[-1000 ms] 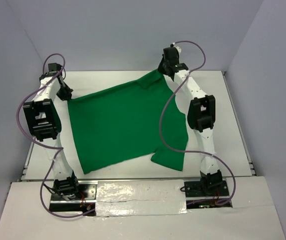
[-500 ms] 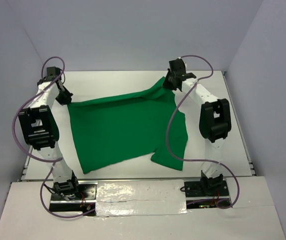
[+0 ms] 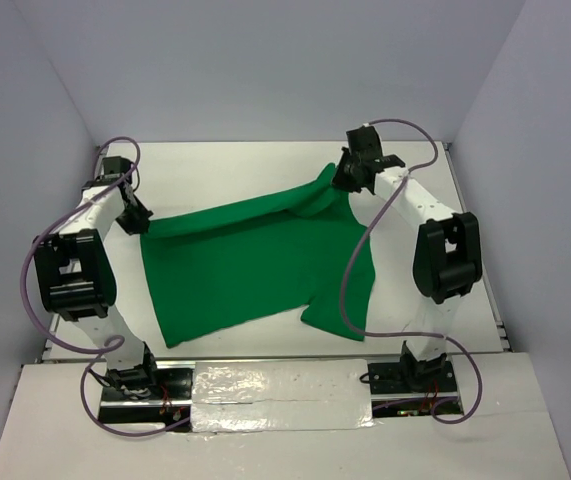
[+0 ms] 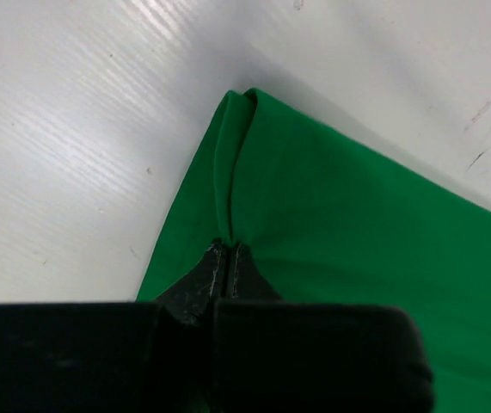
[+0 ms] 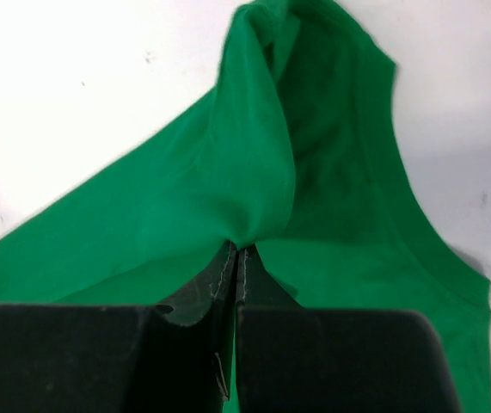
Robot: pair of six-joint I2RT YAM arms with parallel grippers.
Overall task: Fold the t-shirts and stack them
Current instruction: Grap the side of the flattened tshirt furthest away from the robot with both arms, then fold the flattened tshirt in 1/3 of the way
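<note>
White table (image 3: 225, 165): green t-shirt (image 3: 250, 260) spread mid-table, far edge raised, strung between both arms. Left gripper (image 4: 227, 262) at shirt's far-left corner, jaws pinched tight on bunched cloth. Right gripper (image 5: 235, 262) at far-right end, clamped on gathered fold.

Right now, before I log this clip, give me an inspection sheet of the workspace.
Surface: white table, a few faint marks.
Job's things: one green t-shirt, spread mostly flat, far edge lifted at two pinched points; not folded.
Clutter: nothing seen.
Grippers: left gripper shut on the t-shirt's far left corner; right gripper shut on its far right end.
Cables: purple cables loop along both arms; the right one hangs over the shirt.
Surroundings: plain pale walls on three sides.
</note>
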